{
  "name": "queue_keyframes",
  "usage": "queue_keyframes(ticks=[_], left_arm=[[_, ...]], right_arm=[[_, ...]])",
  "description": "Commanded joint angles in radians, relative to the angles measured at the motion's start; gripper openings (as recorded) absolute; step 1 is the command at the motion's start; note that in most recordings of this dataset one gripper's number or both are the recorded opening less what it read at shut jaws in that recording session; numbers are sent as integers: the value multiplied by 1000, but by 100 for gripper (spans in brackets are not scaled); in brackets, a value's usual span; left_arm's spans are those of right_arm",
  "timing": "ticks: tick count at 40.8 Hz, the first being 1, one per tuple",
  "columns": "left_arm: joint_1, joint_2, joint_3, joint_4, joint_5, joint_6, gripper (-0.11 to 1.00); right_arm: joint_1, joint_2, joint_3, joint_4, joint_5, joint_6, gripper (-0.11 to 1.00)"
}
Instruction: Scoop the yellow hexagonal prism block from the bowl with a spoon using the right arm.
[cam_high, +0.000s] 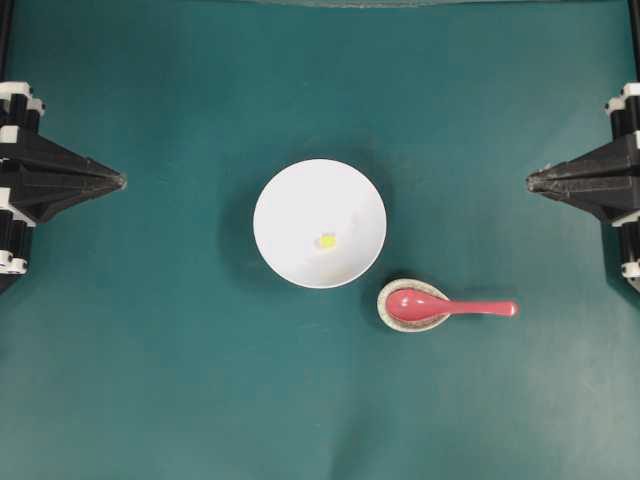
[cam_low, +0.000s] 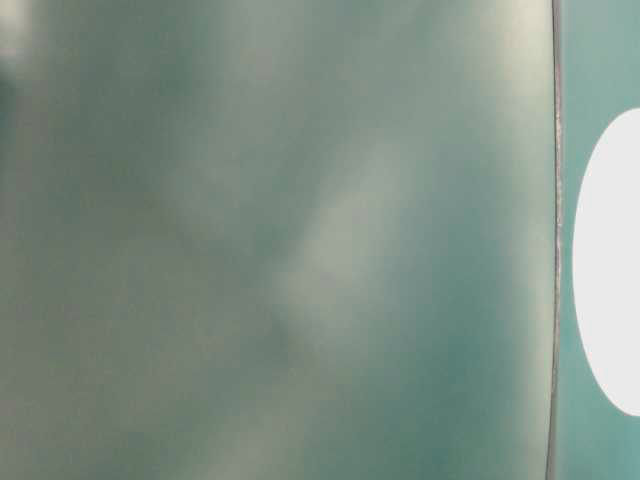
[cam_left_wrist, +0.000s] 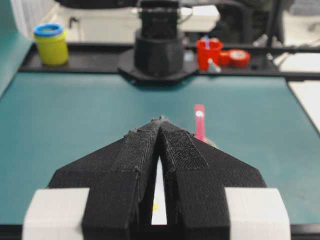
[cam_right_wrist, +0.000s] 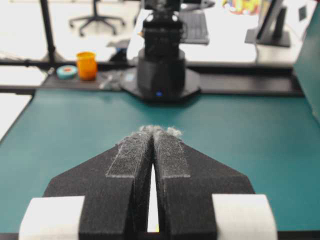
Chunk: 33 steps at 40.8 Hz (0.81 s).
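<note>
Both grippers parked at table edges, left gripper and right gripper pinched closed, holding nothing. Yellow block sits inside bowl. Spoon resting on spoon rest, just right of bowl.

Beside one white bowl on the counter lie one pink-red spoon and one speckled spoon rest; inside that bowl sits one yellow block. Two black tools flank the bowl: left tool, right tool.
</note>
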<state>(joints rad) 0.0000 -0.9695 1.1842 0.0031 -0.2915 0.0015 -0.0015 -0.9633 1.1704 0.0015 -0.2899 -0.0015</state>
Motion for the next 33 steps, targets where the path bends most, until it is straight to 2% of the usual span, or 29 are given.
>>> queue_keyframes(ticks=[1, 3, 5, 20, 23, 33], left_arm=[[0, 12, -26, 6, 2, -5, -1], [2, 14, -26, 6, 6, -12, 1], [0, 15, -25, 8, 6, -14, -1], [2, 17, -26, 6, 6, -17, -1], [2, 18, -25, 6, 6, -17, -1], [0, 18, -28, 6, 6, -18, -1]], right_arm=[[-2, 6, -20, 3, -6, 6, -1], [-2, 12, -29, 3, 3, 6, -1], [-2, 15, -28, 3, 3, 6, -1], [-3, 37, -31, 32, 3, 8, 0], [-2, 38, -31, 32, 5, 9, 4], [-2, 48, -31, 34, 8, 29, 31]])
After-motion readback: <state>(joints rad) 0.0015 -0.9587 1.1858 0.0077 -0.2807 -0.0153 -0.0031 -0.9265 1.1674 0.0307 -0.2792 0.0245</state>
